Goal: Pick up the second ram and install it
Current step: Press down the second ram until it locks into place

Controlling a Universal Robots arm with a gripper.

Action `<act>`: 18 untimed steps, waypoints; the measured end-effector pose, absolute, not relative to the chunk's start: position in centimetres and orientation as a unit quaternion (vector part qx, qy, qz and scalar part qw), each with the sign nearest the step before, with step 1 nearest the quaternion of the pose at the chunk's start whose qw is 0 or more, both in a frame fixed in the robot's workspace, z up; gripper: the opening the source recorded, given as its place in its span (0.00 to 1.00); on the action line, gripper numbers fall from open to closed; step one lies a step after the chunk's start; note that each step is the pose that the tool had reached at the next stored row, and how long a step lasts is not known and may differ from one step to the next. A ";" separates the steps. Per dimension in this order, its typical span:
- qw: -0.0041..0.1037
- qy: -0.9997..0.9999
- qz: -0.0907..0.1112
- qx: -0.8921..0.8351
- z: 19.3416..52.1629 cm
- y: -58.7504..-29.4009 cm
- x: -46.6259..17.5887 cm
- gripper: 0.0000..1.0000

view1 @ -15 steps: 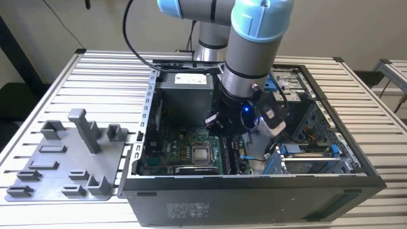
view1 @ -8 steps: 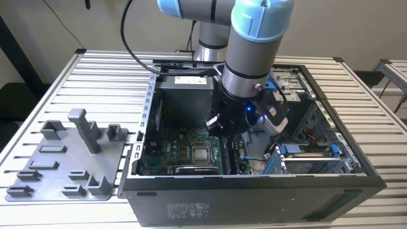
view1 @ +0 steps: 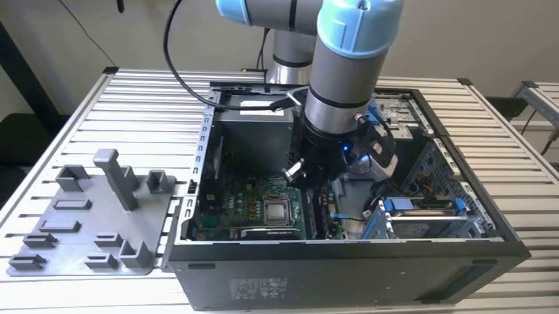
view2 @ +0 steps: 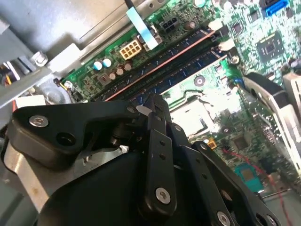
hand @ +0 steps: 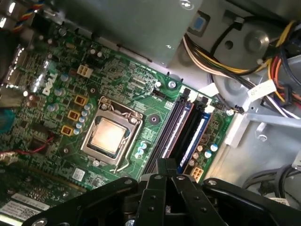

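Gripper (hand: 165,165) low inside open computer case (view1: 349,258), fingers pressed together, over memory slots (hand: 186,127). Second ram (hand: 175,128) apparently seated in slot. Step: install, pressing phase. Full seating not verifiable.

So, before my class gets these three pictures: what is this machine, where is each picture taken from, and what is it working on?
It is a robot arm with a pincer reaching down into an open computer case that lies on a slatted metal table. The exterior view looks on from off the arm. Both wrist views come from cameras on the arm, looking past the black pincer onto the green motherboard, its processor socket and the long memory slots. The pincer's tip hangs just over those slots. A grey holder tray lies beside the case, on the exterior view's left. I cannot tell whether the pincer holds a memory stick.
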State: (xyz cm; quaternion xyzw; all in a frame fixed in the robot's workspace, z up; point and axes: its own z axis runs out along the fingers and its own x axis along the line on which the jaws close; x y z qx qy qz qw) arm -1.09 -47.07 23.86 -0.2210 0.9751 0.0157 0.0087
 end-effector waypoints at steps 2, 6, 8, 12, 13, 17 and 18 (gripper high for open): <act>0.009 0.971 0.016 -0.239 23.9 -47.1 -1.1 0.11; 0.010 0.961 0.016 -0.274 23.9 -47.1 -1.1 0.11; 0.010 0.956 0.016 -0.291 23.9 -47.1 -1.1 0.11; 0.010 0.945 0.016 -0.326 23.9 -47.1 -1.1 0.11; 0.010 0.942 0.016 -0.335 23.9 -47.1 -1.1 0.11; 0.010 0.929 0.016 -0.368 23.8 -47.1 -1.1 0.11; 0.010 0.926 0.016 -0.377 23.8 -47.1 -1.1 0.11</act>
